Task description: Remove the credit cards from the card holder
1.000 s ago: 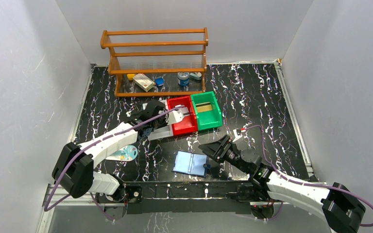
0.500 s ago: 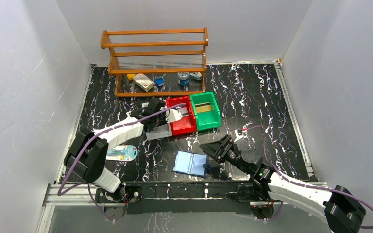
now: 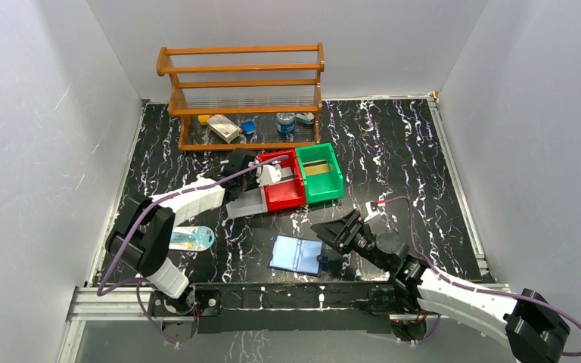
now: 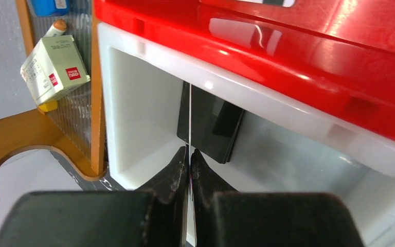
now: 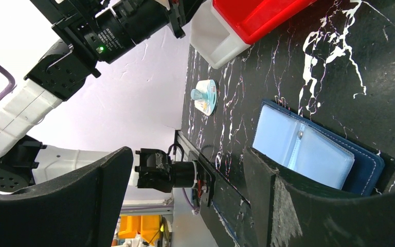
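Near the front of the black marbled tabletop [image 3: 393, 151], the small navy folding card holder [image 3: 296, 255] is lying open. The right gripper [image 3: 324, 234] is hovering just beside it, jaws wide. Farther back, the left gripper [image 4: 190, 154] is pinching a thin white card [image 4: 190, 118] at the mouth of a white plastic bin [image 4: 133, 108] holding a dark card [image 4: 211, 128]. A drop-off seems to be underway, so next those jaws need opening.

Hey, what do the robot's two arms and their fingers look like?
Both the left arm and right arm have white links between bulky black joints, each trailed by a purple cable. A small green light glows on a black joint. The fingers are matte black, tapering wedges.
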